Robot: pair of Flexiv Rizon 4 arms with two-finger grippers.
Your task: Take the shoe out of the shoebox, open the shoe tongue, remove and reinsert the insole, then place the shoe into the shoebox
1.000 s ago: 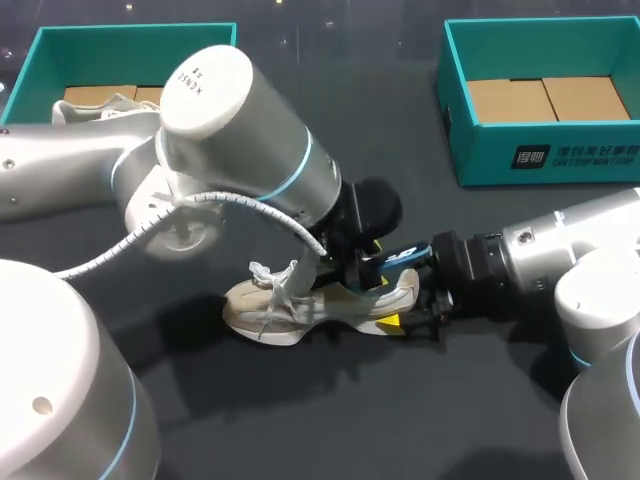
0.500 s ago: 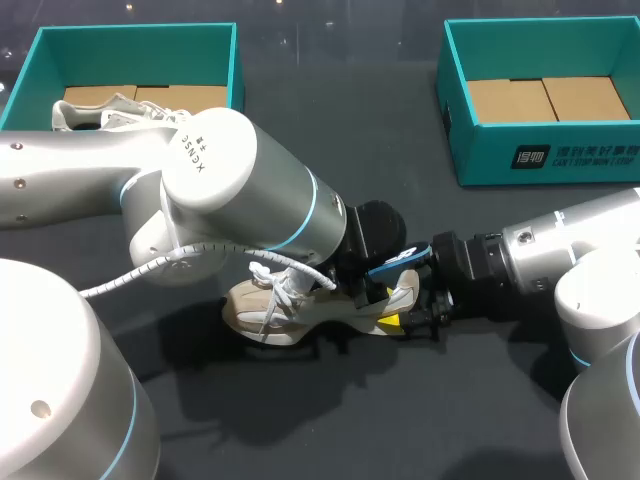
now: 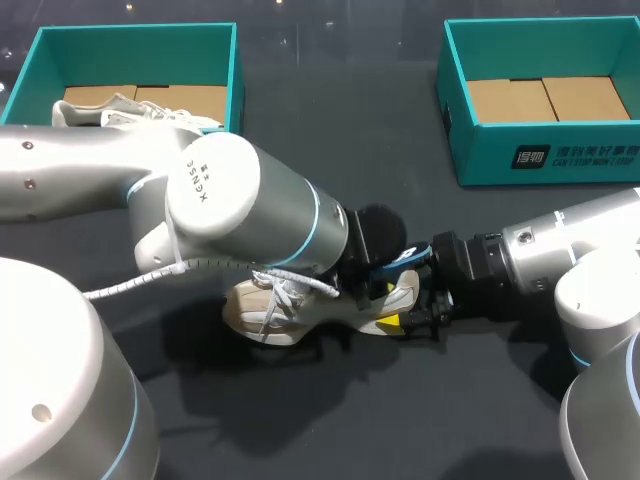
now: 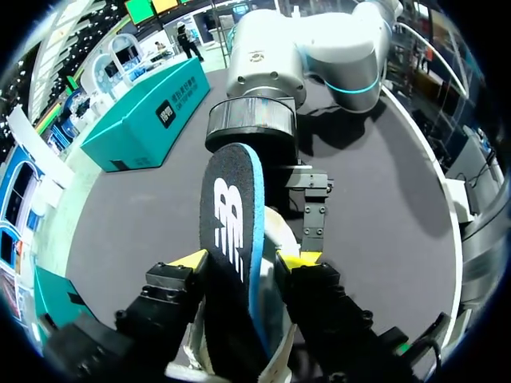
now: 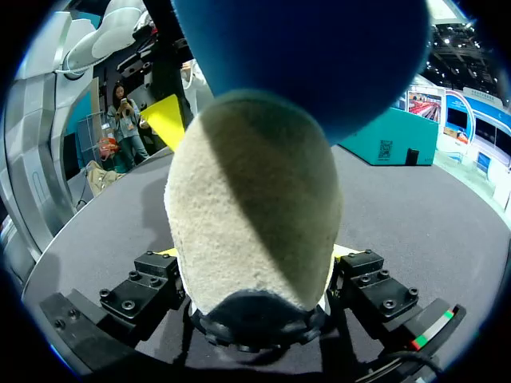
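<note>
1. the shoe (image 3: 275,312) lies on its sole in the middle of the dark surface (image 3: 350,420), outside both boxes, toe toward the left arm's side and heel toward the right arm (image 3: 540,255).
2. the left arm (image 3: 230,200) reaches across above the shoe; its jaws are closing on the insole (image 4: 231,239), with a yellow tip (image 4: 189,259) on each side.
3. the insole, black on top with a blue edge, stands tilted over the heel opening; its upper end (image 3: 398,262) points at the right arm and its lower end runs down toward the shoe's opening.
4. the right arm's jaws grip the shoe's heel (image 5: 255,207) from both sides, low on the surface; one yellow tip (image 3: 390,322) shows beside the heel.
5. white laces (image 3: 285,290) lie loose over the shoe's front.
6. the left shoebox (image 3: 235,65) holds a second shoe (image 3: 120,108); the right shoebox (image 3: 540,160) shows its cardboard floor.
</note>
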